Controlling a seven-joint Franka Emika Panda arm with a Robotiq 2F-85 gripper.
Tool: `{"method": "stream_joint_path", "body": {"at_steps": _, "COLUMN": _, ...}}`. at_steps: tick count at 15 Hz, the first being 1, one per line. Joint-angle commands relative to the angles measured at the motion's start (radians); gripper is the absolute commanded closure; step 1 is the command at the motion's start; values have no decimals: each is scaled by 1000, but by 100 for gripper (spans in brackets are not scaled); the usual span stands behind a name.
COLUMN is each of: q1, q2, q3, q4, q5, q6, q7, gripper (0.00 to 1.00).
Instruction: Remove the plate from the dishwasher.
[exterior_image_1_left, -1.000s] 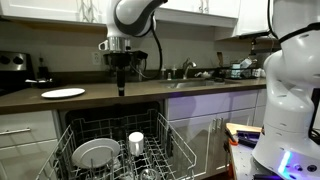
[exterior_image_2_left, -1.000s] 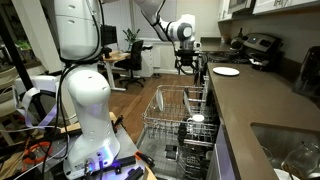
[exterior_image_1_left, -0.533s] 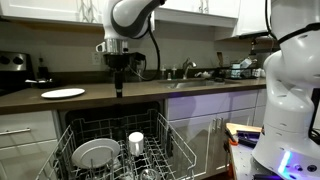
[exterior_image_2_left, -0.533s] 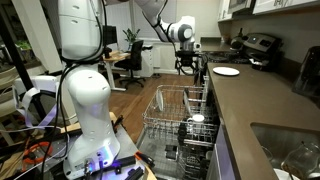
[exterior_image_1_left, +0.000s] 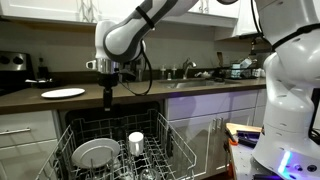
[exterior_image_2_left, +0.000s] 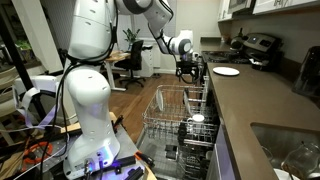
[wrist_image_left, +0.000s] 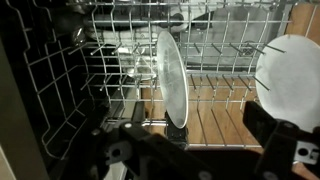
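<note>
My claw (wrist_image_left: 200, 135) is spread wide and has hold of nothing: in the wrist view one dark finger (wrist_image_left: 118, 155) sits at the lower left and the other at the lower right, with open air between them, touching neither wire nor dish. In both exterior views the claw (exterior_image_1_left: 108, 97) (exterior_image_2_left: 187, 70) hangs pointing downward, well above the pulled-out rack (exterior_image_1_left: 178, 140), and from those angles I cannot judge its opening. The plate (exterior_image_1_left: 96, 153) stands among the tines at the lower left of the rack, in the open dishwasher (exterior_image_1_left: 110, 122). In the wrist view the plate (wrist_image_left: 171, 78) shows nearly edge-on at the centre of the frame, its lower edge visible just above the claw's body. Just to its right in an exterior view stands a white cup (exterior_image_1_left: 136, 142). A white disc (wrist_image_left: 290, 65) at the right edge of the wrist view is cut off, and I cannot tell what it is. A flat plate (exterior_image_1_left: 63, 93) lies on the counter (exterior_image_1_left: 30, 101) at the left. The fingers themselves are dark and blurred.
</note>
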Motion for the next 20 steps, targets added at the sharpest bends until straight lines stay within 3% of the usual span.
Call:
{"method": "stream_joint_path", "body": {"at_steps": 1, "q1": -9, "q2": 109, "q3": 28, "q4": 90, "q5": -14, "q6": 37, "q7": -19, "gripper": 0}}
{"method": "stream_joint_path", "body": {"at_steps": 12, "q1": 7, "q2": 316, "q3": 43, "q4": 253, "q5": -52, "q6": 23, "q7": -6, "gripper": 0}}
{"method": "stream_joint_path", "body": {"at_steps": 16, "q1": 20, "q2": 367, "q3": 42, "q4": 286, "q5": -77, "q6": 23, "q7": 1, "gripper": 20}}
{"method": "stream_joint_path", "body": {"at_steps": 19, "q1": 27, "q2": 393, "q3": 38, "q4": 304, "q5": -93, "q6": 24, "q7": 2, "gripper": 19}}
{"method": "stream_joint_path", "body": {"at_steps": 20, "q1": 26, "q2": 397, "q3": 38, "q4": 309, "q5": -97, "q6": 23, "q7": 1, "gripper": 44}}
